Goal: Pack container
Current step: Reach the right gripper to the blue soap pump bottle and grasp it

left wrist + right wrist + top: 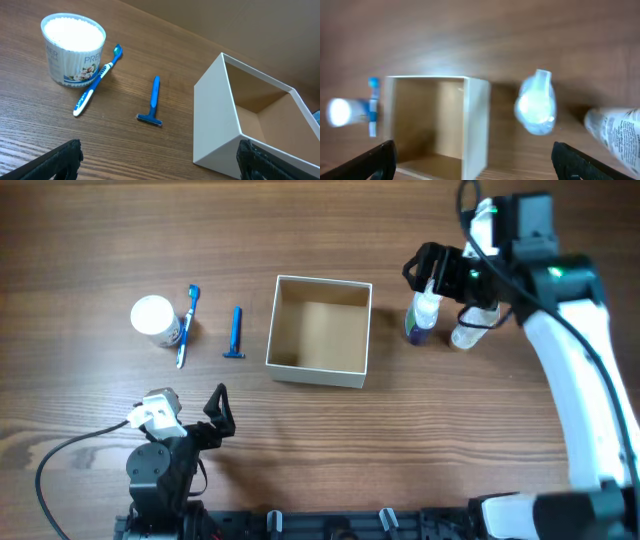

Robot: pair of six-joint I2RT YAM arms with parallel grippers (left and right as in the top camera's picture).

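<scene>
The container (316,372) is a square white box, tan inside, open and empty, at the table's middle. It also shows in the left wrist view (215,125) and, blurred, in the right wrist view (476,125). My right gripper (428,272) is open and empty. It hovers above a small spray bottle (421,318) standing just right of the box; the bottle is also in the right wrist view (536,102). My left gripper (216,412) is open and empty near the front edge, left of the box's near corner; its fingers frame the left wrist view (160,165).
A second clear bottle (470,330) stands right of the first. Left of the box lie a blue razor (236,332), a blue toothbrush (187,326) and a round white tub of cotton swabs (155,320), also in the left wrist view (73,47).
</scene>
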